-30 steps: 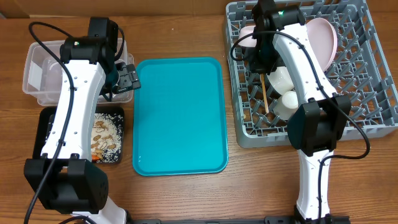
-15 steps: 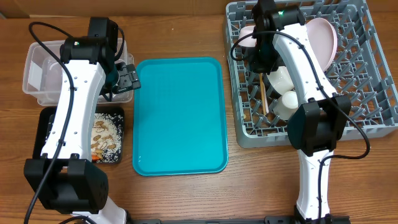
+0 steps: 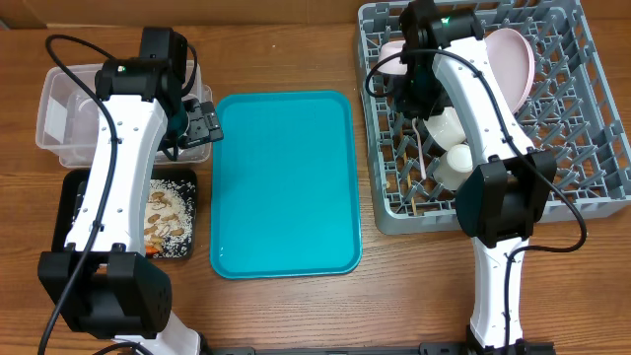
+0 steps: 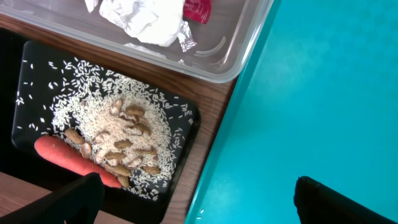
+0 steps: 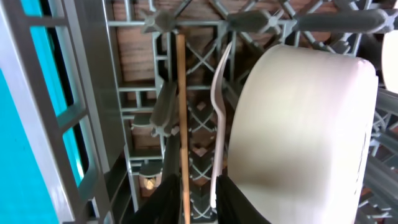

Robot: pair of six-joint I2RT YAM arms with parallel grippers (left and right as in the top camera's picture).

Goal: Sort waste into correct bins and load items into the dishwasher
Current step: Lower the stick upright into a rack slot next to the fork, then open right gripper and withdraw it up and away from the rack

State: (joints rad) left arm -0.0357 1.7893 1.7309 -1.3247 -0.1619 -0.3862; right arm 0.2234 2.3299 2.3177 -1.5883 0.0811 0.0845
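The grey dish rack (image 3: 582, 128) holds a pink plate (image 3: 513, 54), a bowl (image 3: 449, 123) and a small cup (image 3: 458, 158). My right gripper (image 3: 414, 104) hangs over its left part. In the right wrist view its fingers (image 5: 199, 202) stand slightly apart around a wooden chopstick (image 5: 181, 112) and a white fork (image 5: 217, 93), beside the bowl (image 5: 298, 124). My left gripper (image 3: 204, 123) is open and empty (image 4: 196, 190). The clear tub (image 4: 242, 56) holds the napkin (image 4: 146, 22) and red wrapper (image 4: 198, 7). The black tray (image 4: 186, 118) holds rice (image 4: 118, 124) and the carrot (image 4: 68, 155).
The teal tray (image 3: 286, 177) lies between the bins and the rack, with a few rice grains near its left rim. The clear tub (image 3: 59, 108) sits behind the black tray (image 3: 74, 187) at the table's left. The rack's upright pegs surround the right gripper.
In the overhead view the brown chopstick below the right gripper now shows just left of a thin white fork line. Neither arm has visibly moved.
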